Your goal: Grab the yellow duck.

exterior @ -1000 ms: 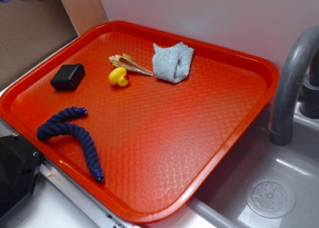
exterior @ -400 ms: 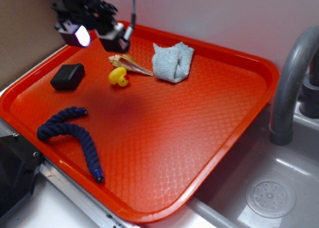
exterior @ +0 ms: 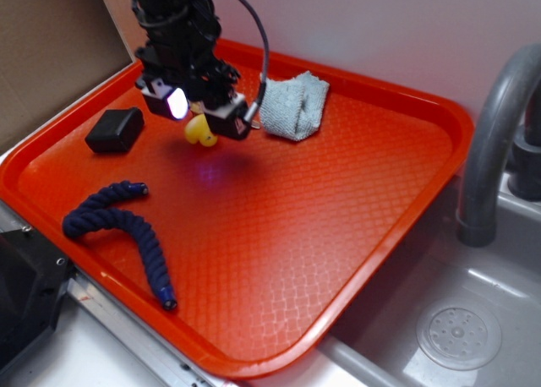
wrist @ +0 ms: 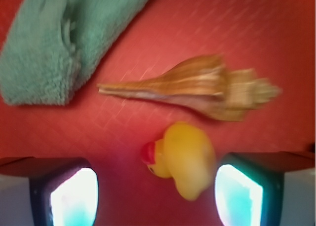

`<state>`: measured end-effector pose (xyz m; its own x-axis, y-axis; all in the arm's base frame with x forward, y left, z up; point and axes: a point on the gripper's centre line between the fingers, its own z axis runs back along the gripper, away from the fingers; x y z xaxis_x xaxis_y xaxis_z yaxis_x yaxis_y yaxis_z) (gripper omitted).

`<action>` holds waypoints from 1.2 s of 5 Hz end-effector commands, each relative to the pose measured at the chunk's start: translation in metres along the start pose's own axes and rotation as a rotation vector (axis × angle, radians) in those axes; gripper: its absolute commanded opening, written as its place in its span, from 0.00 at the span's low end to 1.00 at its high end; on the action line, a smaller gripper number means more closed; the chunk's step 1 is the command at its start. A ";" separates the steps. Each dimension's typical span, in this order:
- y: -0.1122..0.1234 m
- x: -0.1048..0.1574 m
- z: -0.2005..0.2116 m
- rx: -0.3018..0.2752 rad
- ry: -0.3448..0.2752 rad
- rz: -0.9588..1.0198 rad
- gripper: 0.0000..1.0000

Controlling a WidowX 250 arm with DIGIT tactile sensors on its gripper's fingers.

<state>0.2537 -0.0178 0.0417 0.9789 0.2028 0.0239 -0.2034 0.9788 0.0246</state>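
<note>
The yellow duck [exterior: 199, 132] is a tiny rubber toy with a red beak, lying on the red tray [exterior: 338, 209] at the back left. My gripper [exterior: 205, 110] hangs open just above it, and the arm hides only the top of the duck in the exterior view. In the wrist view the duck [wrist: 185, 159] lies between the two glowing fingers, nearer the right one [wrist: 239, 194], with a wide gap to the left one [wrist: 74, 196]. My gripper [wrist: 157, 196] touches nothing.
A beige seashell [wrist: 197, 88] lies just beyond the duck, and a grey-green cloth [exterior: 293, 105] beside it. A black block [exterior: 114, 130] sits to the left and a blue rope [exterior: 122, 235] at the tray's front left. A sink and faucet [exterior: 494, 142] stand on the right.
The arm came in from the upper left and dropped over the duck, now covering the seashell in the exterior view. The things on the tray have not moved.
</note>
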 end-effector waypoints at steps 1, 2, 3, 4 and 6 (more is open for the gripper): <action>0.011 0.007 -0.027 0.008 0.037 -0.009 1.00; 0.011 0.004 -0.031 0.011 0.051 -0.006 0.00; 0.009 -0.001 -0.028 -0.002 0.049 -0.008 0.00; 0.007 -0.004 -0.028 -0.001 0.047 -0.022 0.00; 0.015 -0.010 0.062 0.001 -0.003 -0.072 0.00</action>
<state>0.2346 -0.0064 0.0935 0.9894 0.1428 -0.0276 -0.1416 0.9891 0.0409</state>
